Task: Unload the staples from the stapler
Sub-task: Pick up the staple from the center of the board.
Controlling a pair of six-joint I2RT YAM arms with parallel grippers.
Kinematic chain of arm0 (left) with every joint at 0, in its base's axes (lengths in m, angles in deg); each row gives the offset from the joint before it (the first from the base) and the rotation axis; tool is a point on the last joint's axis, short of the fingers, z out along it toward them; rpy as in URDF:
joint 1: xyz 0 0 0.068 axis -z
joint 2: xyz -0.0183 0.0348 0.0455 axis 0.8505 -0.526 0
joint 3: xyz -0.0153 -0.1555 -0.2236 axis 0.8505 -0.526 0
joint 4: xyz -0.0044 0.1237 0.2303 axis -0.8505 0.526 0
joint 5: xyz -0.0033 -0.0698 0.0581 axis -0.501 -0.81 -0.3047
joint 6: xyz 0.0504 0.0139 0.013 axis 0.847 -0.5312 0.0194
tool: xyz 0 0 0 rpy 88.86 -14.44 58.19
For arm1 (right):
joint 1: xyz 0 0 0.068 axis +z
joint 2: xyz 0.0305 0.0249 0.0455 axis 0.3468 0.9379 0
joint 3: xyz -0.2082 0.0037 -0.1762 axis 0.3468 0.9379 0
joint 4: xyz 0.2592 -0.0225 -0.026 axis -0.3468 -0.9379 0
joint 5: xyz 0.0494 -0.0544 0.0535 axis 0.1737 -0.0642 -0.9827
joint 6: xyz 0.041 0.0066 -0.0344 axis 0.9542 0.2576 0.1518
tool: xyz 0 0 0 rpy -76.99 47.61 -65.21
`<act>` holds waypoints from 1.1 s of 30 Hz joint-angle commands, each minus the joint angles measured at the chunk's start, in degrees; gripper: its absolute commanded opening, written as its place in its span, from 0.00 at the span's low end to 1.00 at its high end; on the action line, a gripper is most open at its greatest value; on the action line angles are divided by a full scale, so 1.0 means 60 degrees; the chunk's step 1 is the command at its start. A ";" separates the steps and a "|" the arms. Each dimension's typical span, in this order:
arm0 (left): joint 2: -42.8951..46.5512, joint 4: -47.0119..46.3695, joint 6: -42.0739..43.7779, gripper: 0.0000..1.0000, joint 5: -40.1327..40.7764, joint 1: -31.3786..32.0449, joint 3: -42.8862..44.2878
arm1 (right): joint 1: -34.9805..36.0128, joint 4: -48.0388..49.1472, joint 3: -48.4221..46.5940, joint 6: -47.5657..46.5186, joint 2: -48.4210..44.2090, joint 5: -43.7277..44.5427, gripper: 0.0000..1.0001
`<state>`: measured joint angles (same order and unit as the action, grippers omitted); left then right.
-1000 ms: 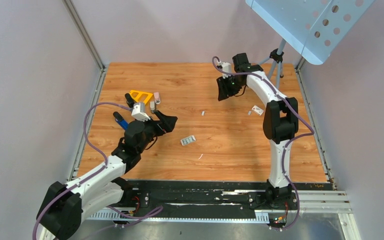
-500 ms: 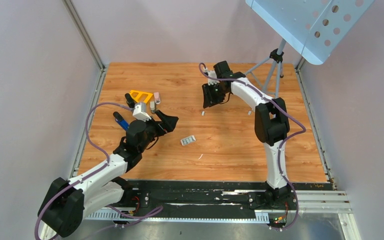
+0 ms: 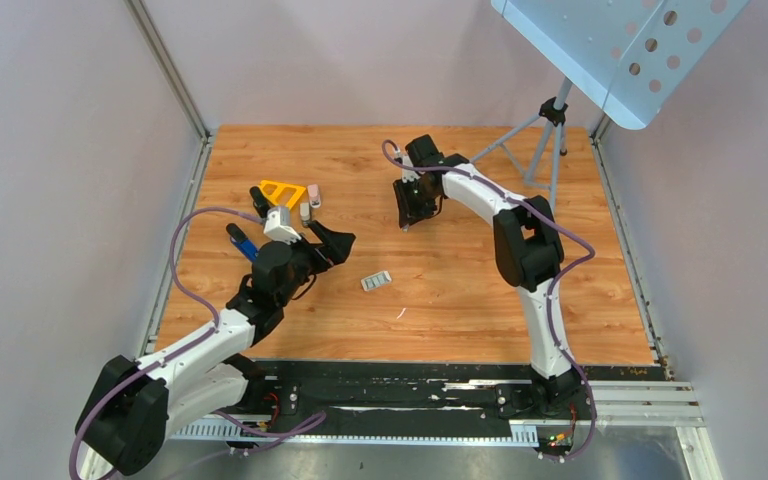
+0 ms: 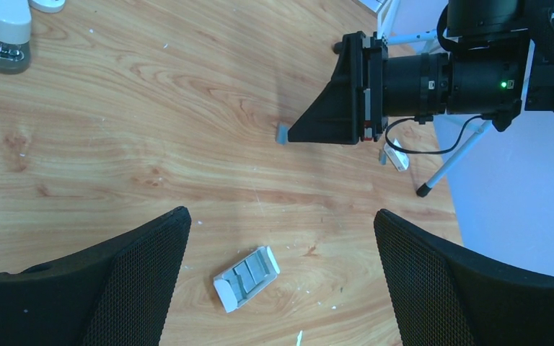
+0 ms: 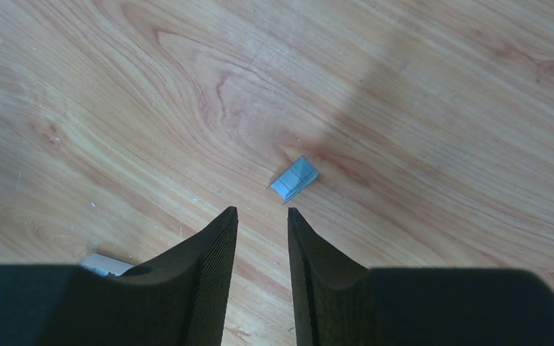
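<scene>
Wood tabletop (image 3: pixel 460 300) held a short staple strip (image 5: pixel 293 179), likely light and brittle, best pinched across its sides; right gripper (image 5: pixel 261 213) hovered narrowly parted, empty; left gripper (image 4: pixel 281 216) gaped wide, empty.

Stapler (image 4: pixel 1 32) cropped, top-L edge
</scene>
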<state>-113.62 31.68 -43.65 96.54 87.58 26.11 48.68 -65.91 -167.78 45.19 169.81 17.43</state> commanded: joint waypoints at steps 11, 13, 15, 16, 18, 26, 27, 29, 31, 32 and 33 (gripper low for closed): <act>0.0522 -0.0020 -0.0265 1.00 0.0401 -0.0084 -0.0471 | 0.0089 -0.0086 -0.0326 0.0259 0.0424 0.0827 0.29; 0.0564 0.0010 -0.0297 1.00 0.0392 -0.0082 -0.0495 | 0.0080 -0.0091 -0.0369 0.0261 0.0464 0.0788 0.27; 0.0611 0.0028 -0.0328 1.00 0.0413 -0.0082 -0.0526 | 0.0087 -0.0086 -0.0413 0.0259 0.0505 0.0778 0.27; 0.0646 0.0036 -0.0352 1.00 0.0426 -0.0082 -0.0550 | 0.0089 -0.0087 -0.0419 0.0265 0.0505 0.0798 0.26; 0.0693 0.0043 -0.0378 1.00 0.0438 -0.0082 -0.0582 | 0.0082 -0.0086 -0.0428 0.0262 0.0527 0.0802 0.26; 0.0786 0.0076 -0.0406 1.00 0.0463 -0.0082 -0.0671 | 0.0088 -0.0088 -0.0403 0.0216 0.0573 0.0874 0.25; 0.0791 0.0073 -0.0398 1.00 0.0472 -0.0082 -0.0672 | 0.0080 -0.0095 -0.0403 0.0225 0.0585 0.0870 0.24; 0.0777 0.0083 -0.0391 1.00 0.0474 -0.0082 -0.0672 | 0.0089 -0.0093 -0.0425 0.0215 0.0620 0.0832 0.22; 0.0800 0.0094 -0.0412 1.00 0.0456 -0.0082 -0.0683 | 0.0087 -0.0095 -0.0418 0.0205 0.0653 0.0824 0.22; 0.0818 0.0101 -0.0407 1.00 0.0459 -0.0082 -0.0697 | 0.0089 -0.0095 -0.0418 0.0205 0.0664 0.0825 0.22; 0.0820 0.0101 -0.0417 1.00 0.0452 -0.0082 -0.0712 | 0.0089 -0.0092 -0.0429 0.0201 0.0677 0.0824 0.22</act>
<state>-109.70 32.20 -45.97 98.27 87.58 22.70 48.78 -65.67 -168.76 46.00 172.04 21.46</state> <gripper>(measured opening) 0.997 0.218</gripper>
